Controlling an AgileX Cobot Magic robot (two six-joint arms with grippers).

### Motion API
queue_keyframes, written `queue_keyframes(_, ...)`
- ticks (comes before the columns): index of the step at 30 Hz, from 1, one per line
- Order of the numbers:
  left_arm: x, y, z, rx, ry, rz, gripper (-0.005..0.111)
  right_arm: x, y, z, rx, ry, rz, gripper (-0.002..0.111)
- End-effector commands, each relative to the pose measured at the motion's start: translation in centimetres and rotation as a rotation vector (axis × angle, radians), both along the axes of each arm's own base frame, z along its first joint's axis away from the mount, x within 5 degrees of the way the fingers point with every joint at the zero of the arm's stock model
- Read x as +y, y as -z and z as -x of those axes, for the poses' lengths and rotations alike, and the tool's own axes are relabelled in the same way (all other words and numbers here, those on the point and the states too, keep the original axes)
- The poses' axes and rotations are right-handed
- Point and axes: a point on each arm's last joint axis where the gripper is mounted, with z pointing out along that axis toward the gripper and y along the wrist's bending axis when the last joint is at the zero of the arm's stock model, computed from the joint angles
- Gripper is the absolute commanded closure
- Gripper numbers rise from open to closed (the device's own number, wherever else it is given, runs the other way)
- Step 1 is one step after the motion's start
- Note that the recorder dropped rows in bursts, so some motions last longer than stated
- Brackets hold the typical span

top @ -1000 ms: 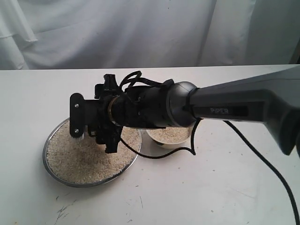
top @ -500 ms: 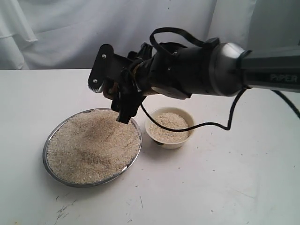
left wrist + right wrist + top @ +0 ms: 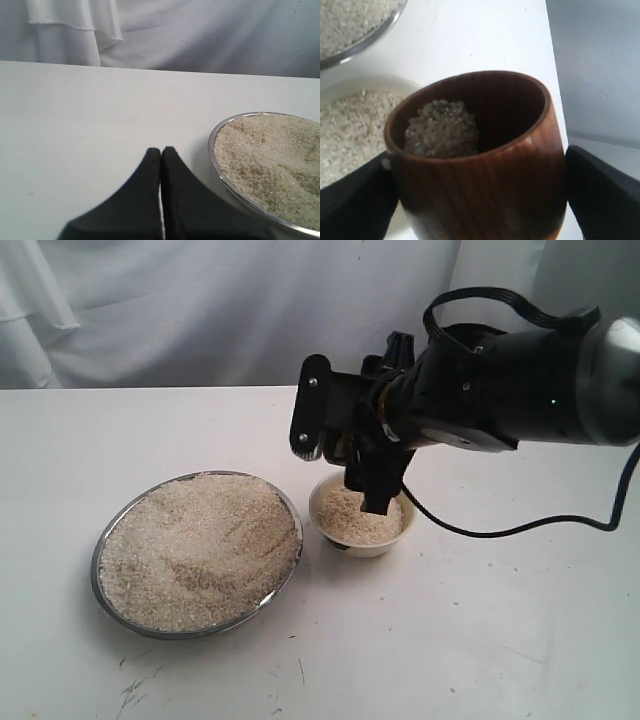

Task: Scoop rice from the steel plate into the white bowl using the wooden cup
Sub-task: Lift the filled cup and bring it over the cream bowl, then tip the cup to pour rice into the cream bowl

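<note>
1. R gripper [image 3: 345, 450] is clamped on the wooden cup [image 3: 480, 165], one finger on each side of its wall. The cup is off the table and part-loaded: a clump of rice [image 3: 440, 130] sits against one inner wall, so I judge it's tipped, not upright.
2. Key relation: the white bowl [image 3: 365, 548] is right under the R gripper, mid-table. In the wrist cam its rim shows just past the cup, on the side where the grains lie. The bowl already holds rice to near the rim.
3. My read: this is the pour step. The next move needs a wrist roll that turns the cup mouth down over the bowl, w/o drifting sideways. I can't tell yet whether grains are falling.
4. Steel plate [image 3: 96, 570] sits just beside the bowl, toward the L arm's edge of the table. Rims look close, maybe touching; can't tell. It's heaped w/ rice almost all the way across.
5. L gripper [image 3: 161, 152] is closed on nothing, held up in the air near the plate rim on the table's L side. The R arm is clearly nearer the bowl.
6. Around: white cloth [image 3: 200, 310] hangs behind the far edge. The R arm's cable [image 3: 500, 530] loops down close to the bowl, and I'd watch it during the roll. Nothing else blocks the pour.
</note>
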Motion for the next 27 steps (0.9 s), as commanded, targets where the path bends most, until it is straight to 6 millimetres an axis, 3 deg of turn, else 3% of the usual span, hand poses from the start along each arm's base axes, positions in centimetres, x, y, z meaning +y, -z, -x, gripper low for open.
queue_keyframes(1, 0.0, 0.1, 0.0, -0.006, -0.002, 0.002, 0.107, -1.2, 0.4, -0.5, -0.044, -0.03, 0.1, 0.108)
queue_keyframes(19, 0.0, 0.1, 0.0, -0.006, -0.002, 0.002, 0.107, -2.4, 2.0, -1.0, -0.175, -0.239, 0.486, 0.108)
queue_keyframes(27, 0.0, 0.1, 0.0, -0.006, -0.002, 0.002, 0.107, -2.0, 2.6, -1.0, -0.191, -0.299, 0.548, 0.108)
